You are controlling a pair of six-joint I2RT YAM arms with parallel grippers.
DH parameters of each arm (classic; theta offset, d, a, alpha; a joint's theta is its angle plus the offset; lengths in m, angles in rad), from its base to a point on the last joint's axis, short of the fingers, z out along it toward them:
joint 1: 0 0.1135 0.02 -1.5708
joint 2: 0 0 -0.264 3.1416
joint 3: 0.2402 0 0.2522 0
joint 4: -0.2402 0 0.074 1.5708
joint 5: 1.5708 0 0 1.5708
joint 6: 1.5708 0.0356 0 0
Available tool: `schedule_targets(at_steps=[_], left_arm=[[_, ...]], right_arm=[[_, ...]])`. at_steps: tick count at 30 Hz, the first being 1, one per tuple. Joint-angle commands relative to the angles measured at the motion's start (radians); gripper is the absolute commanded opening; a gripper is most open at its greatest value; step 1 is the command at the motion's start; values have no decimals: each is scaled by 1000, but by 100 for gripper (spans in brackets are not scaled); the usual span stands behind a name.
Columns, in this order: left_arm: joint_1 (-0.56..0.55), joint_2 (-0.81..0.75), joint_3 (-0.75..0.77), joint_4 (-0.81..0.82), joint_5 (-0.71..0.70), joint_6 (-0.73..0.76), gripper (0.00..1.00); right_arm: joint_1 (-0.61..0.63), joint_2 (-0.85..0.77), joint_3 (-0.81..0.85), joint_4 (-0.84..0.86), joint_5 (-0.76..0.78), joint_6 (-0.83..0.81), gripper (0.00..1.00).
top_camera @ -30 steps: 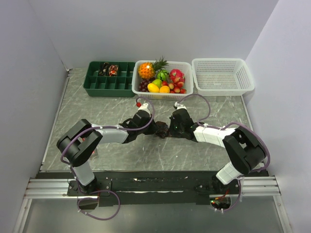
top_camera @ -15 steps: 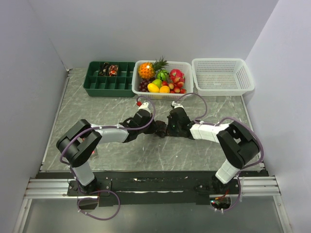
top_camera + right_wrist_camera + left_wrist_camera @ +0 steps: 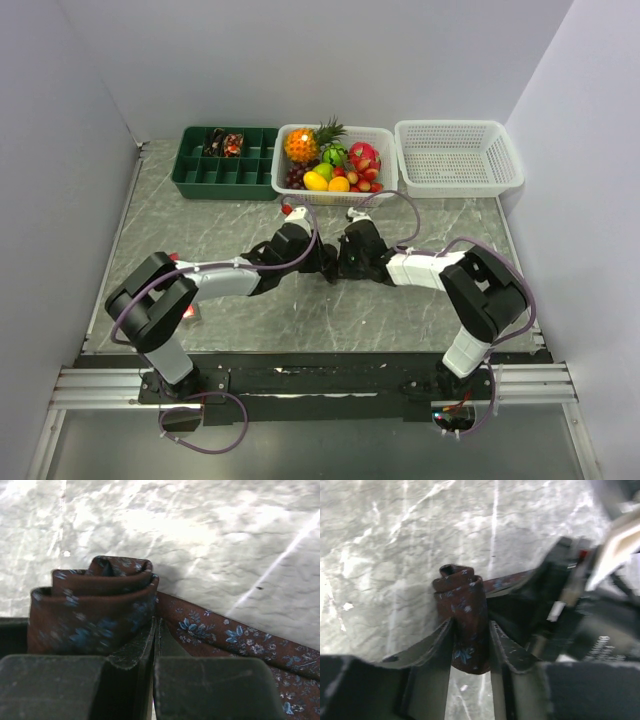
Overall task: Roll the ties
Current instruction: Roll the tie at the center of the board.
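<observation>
Fingers (image 3: 437, 647) of the left gripper (image 3: 471, 625) stand narrow on either side of the tie (image 3: 461, 597), touching both flanks of its upright coil at the middle of the wrist view. We see the right gripper (image 3: 154, 626) with its fingers (image 3: 127, 662) pressed together, tips at the seam where the coil meets the flat patterned tail that runs to the lower right; whether cloth is caught between them we cannot tell. From above, both grippers meet nose to nose at the centre of the table (image 3: 180, 220), with the tie mostly hidden between them. Bare marble lies to the right and toward the lower edge, up to the black rail (image 3: 320, 366). Along the upper edge sit a green tray (image 3: 190, 182), a fruit basket (image 3: 288, 190) and a white basket (image 3: 505, 180), all well apart from the grippers, with walls closing both sides.
</observation>
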Motion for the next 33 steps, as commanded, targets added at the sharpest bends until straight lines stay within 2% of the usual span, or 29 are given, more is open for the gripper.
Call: schedule_targets(at_steps=[1,8,14,26,33], left_arm=[[-13,-63,-8,82,48,-7,39],[-13,-80,-46,129,70,-37,41],[-12,-106,-117,217,90,-80,38],[-13,-111,-134,241,111,-93,38],[-13,-59,-112,289,160,-113,40]], right_arm=[[28,19,23,25,-51,0,0],[29,11,12,54,-81,18,0],[31,16,9,76,-111,15,0],[31,-40,73,-48,-126,-51,0],[31,-56,70,-100,-88,-68,0]])
